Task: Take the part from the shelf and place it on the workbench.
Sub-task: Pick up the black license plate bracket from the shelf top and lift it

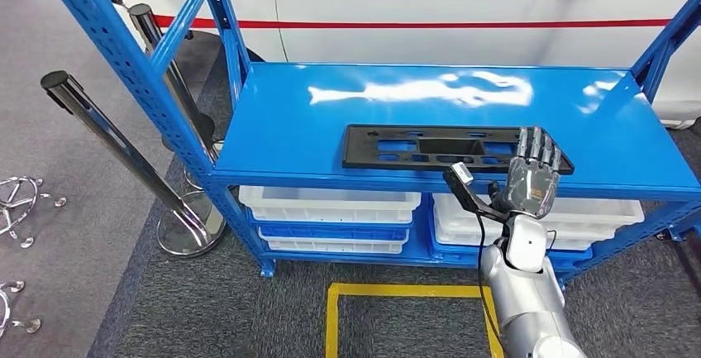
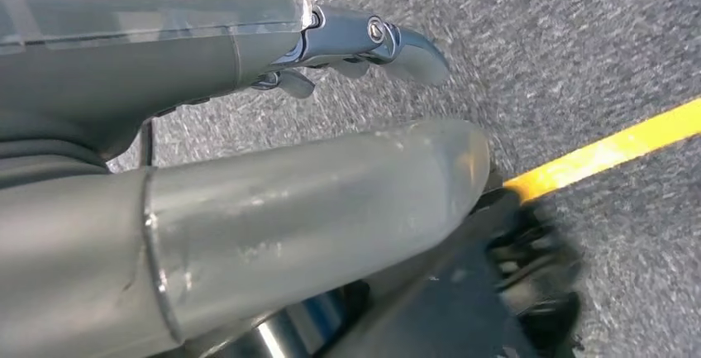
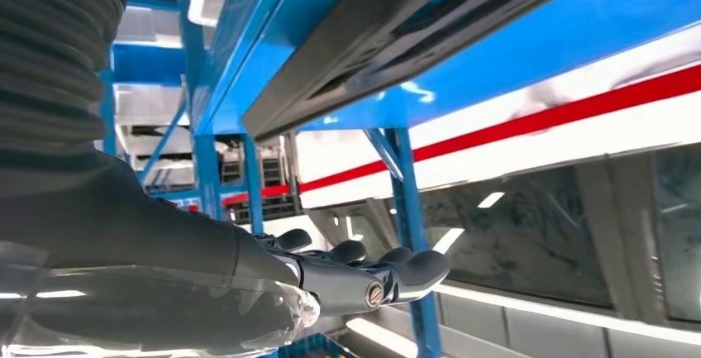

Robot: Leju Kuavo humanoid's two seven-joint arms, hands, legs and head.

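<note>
right hand (image 1: 533, 178) open, over part (image 1: 446, 147)

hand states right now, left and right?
Left hand: holding nothing, open.
Right hand: open, fingers extended at the flat black plastic part on the blue metal shelf, not gripping.

Grey carpet (image 1: 397, 312), yellow floor tape (image 1: 333, 317), white car (image 1: 463, 11) behind.
</note>
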